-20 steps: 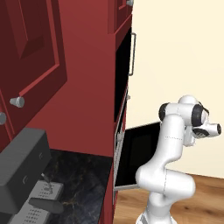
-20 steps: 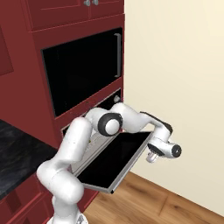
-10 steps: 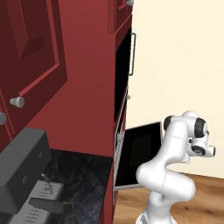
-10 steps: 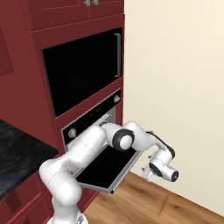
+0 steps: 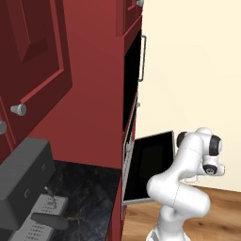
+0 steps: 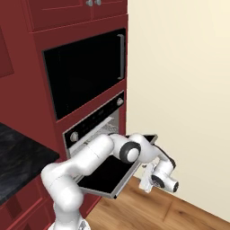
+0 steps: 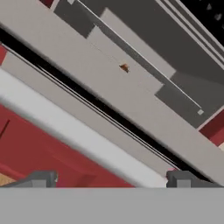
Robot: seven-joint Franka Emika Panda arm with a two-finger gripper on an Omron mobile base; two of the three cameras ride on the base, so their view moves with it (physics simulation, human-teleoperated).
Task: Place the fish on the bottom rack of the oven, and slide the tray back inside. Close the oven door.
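Flat even rendered light; soft shadows; hand view slightly blurred

Red kitchen cabinets against a cream wall, over a wooden floor.

Tall red cabinets [image 6: 27, 67] fill the left of both base views, with panelled doors [image 5: 37, 61] carrying round silver knobs [image 5: 18, 109]. A black-glass appliance [image 6: 85, 72] with a vertical bar handle [image 6: 121, 50] is built into the cabinet column, and more small knobs [image 6: 93, 2] sit on the cupboard fronts above it. A dark speckled stone counter [image 5: 82, 193] runs low on the left, carrying a grey boxy appliance [image 5: 23, 176]. To the right stands a plain cream wall [image 6: 179, 81], bare and evenly lit. The floor [image 6: 152, 211] is of light brown wooden planks.
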